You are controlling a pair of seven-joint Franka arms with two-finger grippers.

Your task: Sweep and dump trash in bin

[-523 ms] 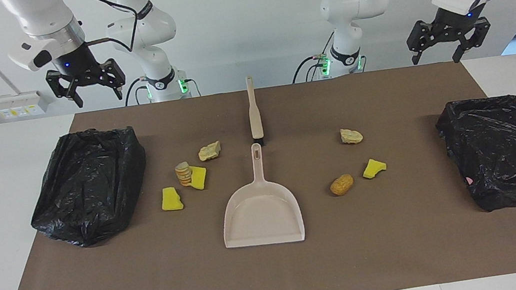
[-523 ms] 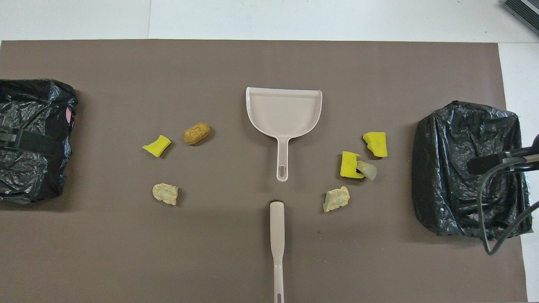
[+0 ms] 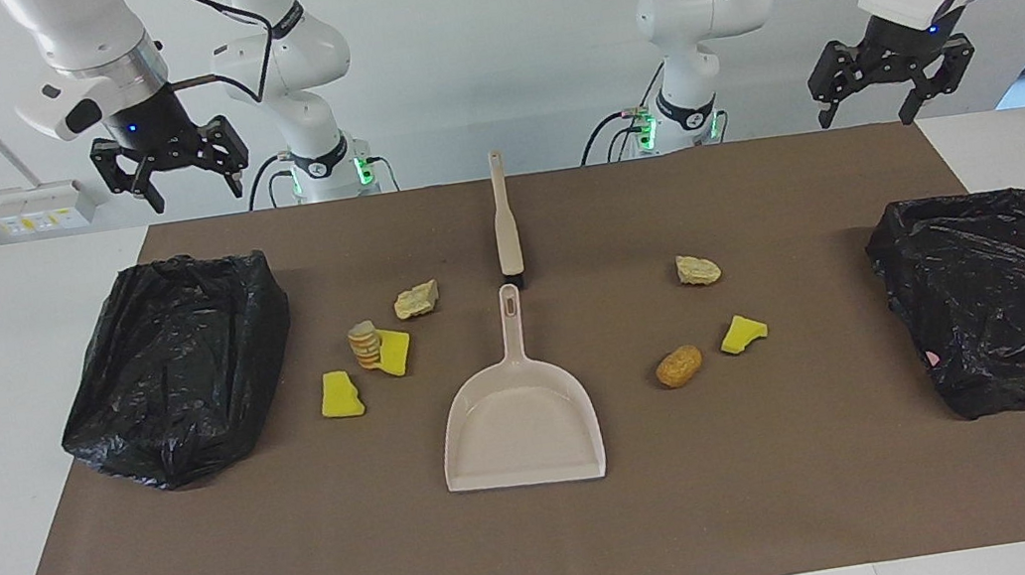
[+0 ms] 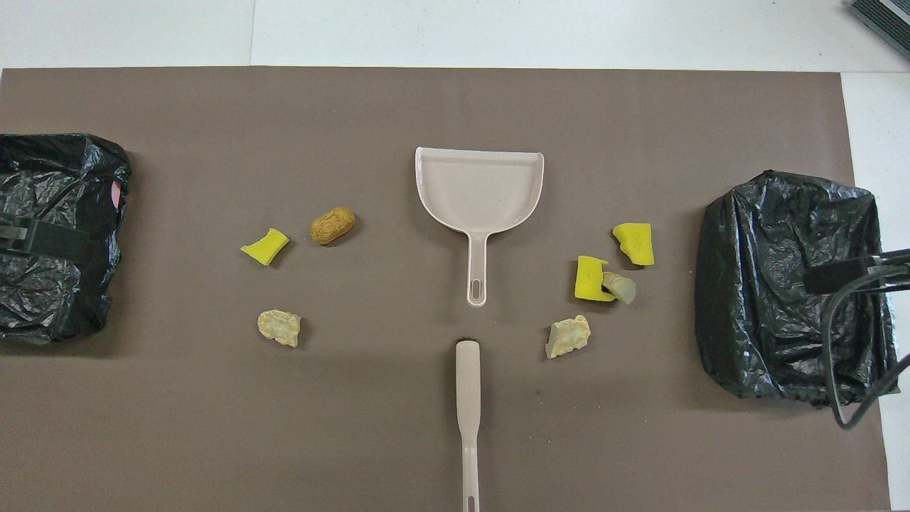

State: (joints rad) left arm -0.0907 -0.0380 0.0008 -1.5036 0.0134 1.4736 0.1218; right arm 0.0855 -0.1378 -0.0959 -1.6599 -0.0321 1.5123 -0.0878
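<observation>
The right gripper has moved sideways a touch since the earlier frame and nothing on the mat has shifted.

From the facing camera, the right gripper (image 3: 171, 165) hangs with fingers spread and empty over the robots' end of the crumpled black bin-bag-lined bin (image 3: 175, 367), and the left gripper (image 3: 890, 72) hangs the same way, spread and empty, above the table edge on the robot side of the second black bag-lined bin (image 3: 1007, 296). The beige plastic dustpan (image 3: 519, 422) lies flat at mid-mat, its handle toward the robots. The slim beige plastic brush (image 3: 504, 218) lies just nearer the robots than that handle, in line with it — close but apart.

The trash is all loose on the mat: four scraps (image 3: 377, 347) beside the dustpan toward the right arm's end, three scraps (image 3: 706, 320) beside it toward the left arm's end.

From overhead, the dustpan's open mouth (image 4: 480, 158) faces away from the robots, while every scrap lies level with its handle or nearer the robots. The risks, as I judge them:
- sweeping toward the pan as it lies would push scraps against its walls, not in;
- the yellow sponge chunk (image 4: 590, 279) touches a tan lump (image 4: 621, 287) — one stroke could scatter them;
- the round orange-brown lump (image 4: 332, 225) may roll off;
- the brush handle is thin and flat on the mat, so a pinch could slip.
</observation>
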